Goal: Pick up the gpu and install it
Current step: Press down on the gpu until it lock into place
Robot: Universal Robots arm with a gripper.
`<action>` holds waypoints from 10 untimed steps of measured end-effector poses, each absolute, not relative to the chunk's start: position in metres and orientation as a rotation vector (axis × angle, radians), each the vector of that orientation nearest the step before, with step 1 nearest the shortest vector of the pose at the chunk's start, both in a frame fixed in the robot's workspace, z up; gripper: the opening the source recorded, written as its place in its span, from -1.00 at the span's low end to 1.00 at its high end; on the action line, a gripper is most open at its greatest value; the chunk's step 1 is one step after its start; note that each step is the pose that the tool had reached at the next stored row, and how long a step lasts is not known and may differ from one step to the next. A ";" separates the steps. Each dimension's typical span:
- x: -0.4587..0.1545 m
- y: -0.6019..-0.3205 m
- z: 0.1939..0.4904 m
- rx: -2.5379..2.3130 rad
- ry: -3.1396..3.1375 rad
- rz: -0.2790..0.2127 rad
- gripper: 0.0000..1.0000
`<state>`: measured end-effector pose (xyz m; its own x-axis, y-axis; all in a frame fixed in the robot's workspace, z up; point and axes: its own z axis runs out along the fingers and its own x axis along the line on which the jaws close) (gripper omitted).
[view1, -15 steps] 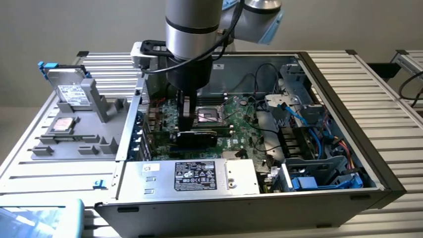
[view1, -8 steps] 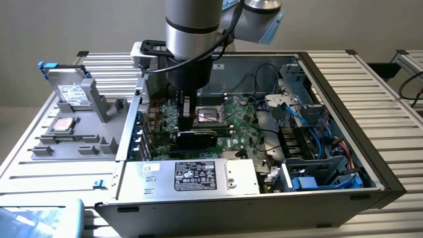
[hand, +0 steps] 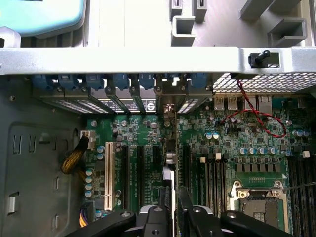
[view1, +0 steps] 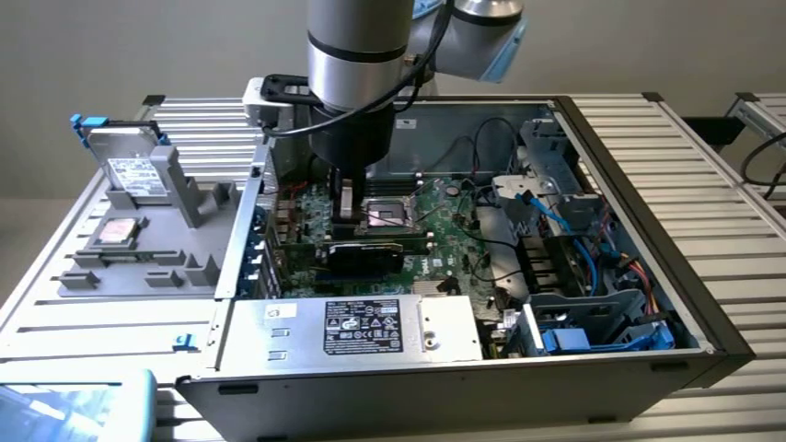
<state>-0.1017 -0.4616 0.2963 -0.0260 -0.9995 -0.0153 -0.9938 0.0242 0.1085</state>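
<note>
— Slatted aluminium tabletop (view1: 724, 175) is running under everything, and the open computer case (view1: 639, 359) is lying on it. Where are you?

— I'm reaching down inside it, over the green motherboard (hand: 247, 143). My gripper (hand: 173, 207) is sitting right at the gpu (hand: 176, 148).

— And the gpu?

— It's standing on edge among the black expansion slots (hand: 140, 173), its end meeting the rear bracket row (hand: 123, 94) (blue clips along it).

— Gripping it?

— My fingers (hand: 185, 200) are closing on its top edge from both sides.

— Anything else?

— A grey parts tray (view1: 135, 239) is sitting beside the case, a hard drive (view1: 129, 175) upright in it.
</note>
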 end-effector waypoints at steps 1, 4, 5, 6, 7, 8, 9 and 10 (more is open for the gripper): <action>-0.102 -0.462 0.296 2.146 -2.201 -0.136 -0.58; -0.102 -0.462 0.296 2.146 -2.200 -0.136 -0.76; -0.102 -0.461 0.296 2.148 -2.204 -0.131 -0.76; -0.102 -0.461 0.296 2.157 -2.213 -0.111 -0.76; -0.103 -0.460 0.296 2.166 -2.221 -0.091 -0.76; -0.103 -0.459 0.296 2.176 -2.231 -0.070 -0.76; -0.104 -0.458 0.296 2.183 -2.238 -0.056 -0.76; -0.106 -0.457 0.295 2.187 -2.242 -0.048 -0.76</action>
